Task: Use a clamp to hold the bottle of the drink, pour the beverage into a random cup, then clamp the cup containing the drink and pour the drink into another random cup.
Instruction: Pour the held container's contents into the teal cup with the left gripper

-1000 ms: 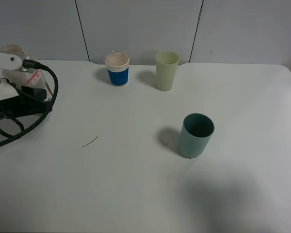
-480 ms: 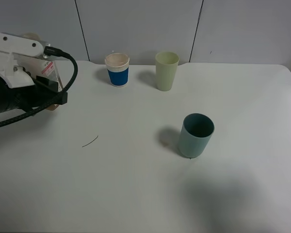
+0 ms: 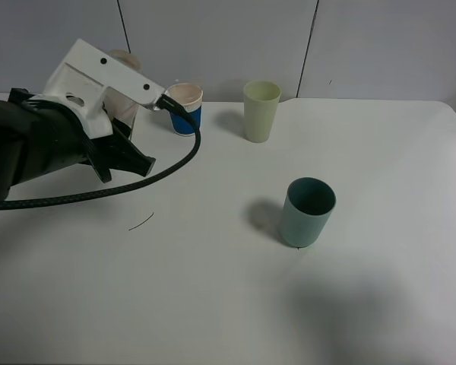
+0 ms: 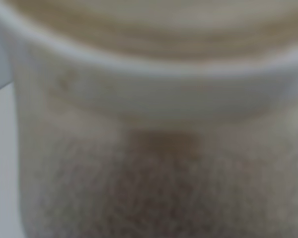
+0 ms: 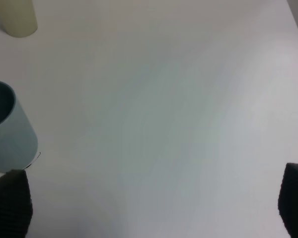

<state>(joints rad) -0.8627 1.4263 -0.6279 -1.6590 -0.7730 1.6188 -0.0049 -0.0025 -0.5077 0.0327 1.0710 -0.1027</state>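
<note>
Left claw (image 3: 114, 97) of mine is clamped tight on the bottle of the drink (image 3: 123, 61), held mouth up over the left rear part of the table (image 3: 213, 304). In my left wrist view the bottle fills everything. It is blurred, and only its wide rim and a hint of the brown beverage (image 4: 161, 141) behind its wall can be made out.

Just beyond my left claw stands the blue-banded paper cup (image 3: 188, 105), partly hidden by my white claw housing and the black cable (image 3: 137, 181) looping off it. The yellow-green tumbler (image 3: 261, 111) stands near that cup, farther right along the back. The teal cup (image 3: 307, 211) stands alone and upright near the middle, well apart from both. Nothing lies between my left claw and the teal cup except a thin dark curved mark (image 3: 140, 221) on the tabletop.

Behind the two rear cups the table ends at the grey wall (image 3: 213, 38). Front and right of the teal cup the surface runs bare to the rounded far right corner.

My left arm reaches in from the left edge, its forearm sloping up toward the back. My right claw (image 5: 151, 208) has its fingers (image 5: 10, 203) spread wide apart, holding nothing, above the bare table to the right of the teal cup.
</note>
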